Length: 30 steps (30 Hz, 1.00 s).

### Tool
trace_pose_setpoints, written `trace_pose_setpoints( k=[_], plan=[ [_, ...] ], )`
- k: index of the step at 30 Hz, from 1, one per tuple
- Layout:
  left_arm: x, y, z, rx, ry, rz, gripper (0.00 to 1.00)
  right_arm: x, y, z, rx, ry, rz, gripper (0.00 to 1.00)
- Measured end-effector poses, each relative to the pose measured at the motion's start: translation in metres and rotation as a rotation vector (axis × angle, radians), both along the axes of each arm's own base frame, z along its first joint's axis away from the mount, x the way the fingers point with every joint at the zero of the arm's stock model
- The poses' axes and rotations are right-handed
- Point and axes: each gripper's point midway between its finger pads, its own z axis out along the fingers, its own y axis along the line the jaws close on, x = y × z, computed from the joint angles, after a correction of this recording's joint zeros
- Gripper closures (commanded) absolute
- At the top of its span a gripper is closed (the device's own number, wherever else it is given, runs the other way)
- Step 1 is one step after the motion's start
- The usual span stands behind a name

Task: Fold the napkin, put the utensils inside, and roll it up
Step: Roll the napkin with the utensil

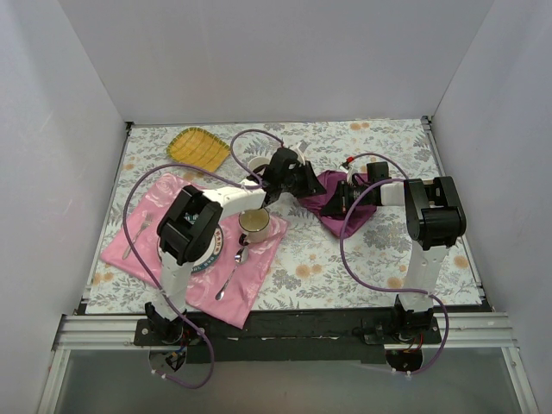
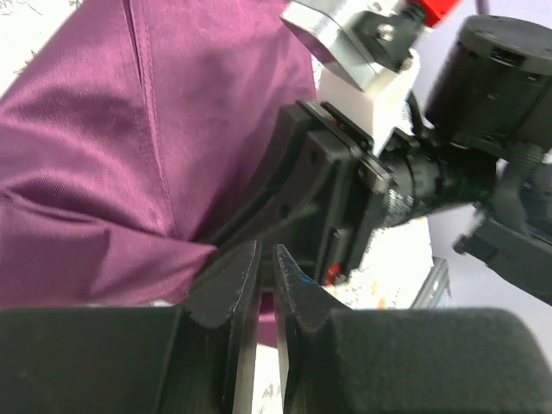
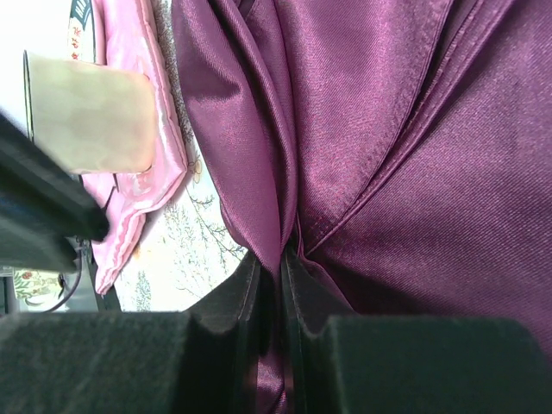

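I am working with both arms on the napkin (image 1: 341, 200), which is lying bunched and creased on the flowered tablecloth (image 1: 388, 250), right of the pink placemat (image 1: 138, 246) and the mug (image 1: 253, 226). My right gripper (image 3: 282, 263) is clenching a gathered ridge of the purple satin, with the fold running straight up between its fingers. My left gripper (image 2: 267, 259) is standing nearly closed just beside the right wrist, and a sliver of purple is showing between its jaws, but I am judging that it is not yet holding the cloth. I am expecting this fabric to be light, limp and slick. It will likely slide through a loose pinch and sag wherever I am not supporting it, so I am favouring the stitched hem (image 2: 142, 95) or a corner, where the layers are thicker, over the smooth middle. I am finding the utensils in the top view
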Motion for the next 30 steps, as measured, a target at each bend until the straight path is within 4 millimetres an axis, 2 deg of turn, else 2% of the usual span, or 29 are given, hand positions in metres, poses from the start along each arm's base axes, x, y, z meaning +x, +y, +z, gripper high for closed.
trace_pose_setpoints(
  k=[6, 10, 12, 16, 19, 22, 23, 26, 30],
  plan=[
    [0.005, 0.001, -0.028, 0.047, 0.011, 0.003, 0.91, -0.004, 0.0, 0.0, 0.0, 0.005, 0.001, 0.99],
    [0.006, 0.003, -0.037, 0.069, 0.007, 0.004, 0.91, -0.006, -0.001, 0.0, -0.004, 0.005, 0.0, 0.99],
    [0.007, 0.003, -0.041, 0.076, 0.0, 0.001, 0.92, -0.009, -0.002, 0.0, -0.009, 0.007, -0.002, 0.97],
    [0.006, 0.004, -0.066, 0.108, 0.02, -0.007, 0.93, -0.012, -0.003, 0.001, -0.023, 0.011, -0.008, 0.9],
    [0.006, 0.004, -0.081, 0.117, 0.03, -0.014, 0.93, -0.014, -0.003, 0.001, -0.053, 0.012, -0.012, 0.82],
    [0.007, 0.002, -0.081, 0.106, 0.018, -0.02, 0.93, -0.015, -0.003, 0.002, -0.097, 0.003, -0.014, 0.68],
    [0.007, 0.002, -0.081, 0.106, 0.013, -0.022, 0.93, -0.016, -0.003, 0.003, -0.116, 0.003, -0.013, 0.59],
    [0.007, 0.002, -0.081, 0.107, 0.005, -0.028, 0.93, -0.019, -0.005, 0.007, -0.182, -0.002, -0.021, 0.47],
    [0.006, 0.002, -0.082, 0.109, -0.001, -0.033, 0.93, -0.025, -0.012, 0.013, -0.282, -0.004, -0.035, 0.41]
  ],
)
